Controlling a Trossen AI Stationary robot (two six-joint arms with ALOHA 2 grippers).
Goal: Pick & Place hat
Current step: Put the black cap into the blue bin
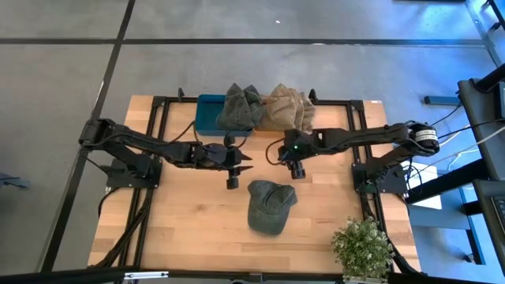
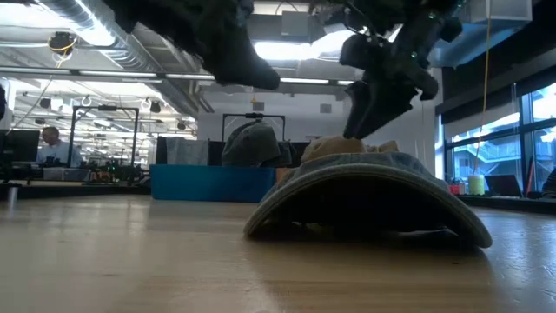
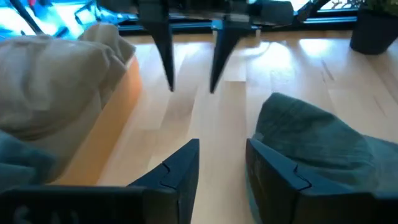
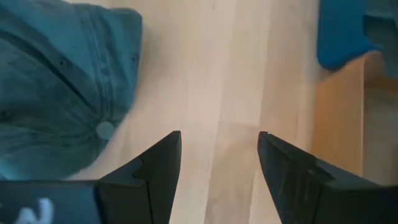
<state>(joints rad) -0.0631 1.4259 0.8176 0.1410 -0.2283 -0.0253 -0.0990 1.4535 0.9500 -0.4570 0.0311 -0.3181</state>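
Observation:
A green cap (image 1: 270,205) lies on the wooden table (image 1: 181,229), crown up and brim on the boards. It also shows in the low view (image 2: 373,187), the left wrist view (image 3: 317,137) and the right wrist view (image 4: 56,93). A dark green hat (image 1: 239,106) rests on a teal bin and a tan hat (image 1: 286,108) on an orange bin at the far edge. My left gripper (image 1: 245,163) is open and empty, above the table just far-left of the cap. My right gripper (image 1: 295,169) is open and empty, fingers pointing down, above bare table between the cap and the bins.
A potted plant (image 1: 363,248) stands at the near right corner. Black frame rails (image 1: 162,118) run along the table's left, right and far sides. The two grippers stand close together, fingers of the right one (image 3: 168,59) showing in the left wrist view.

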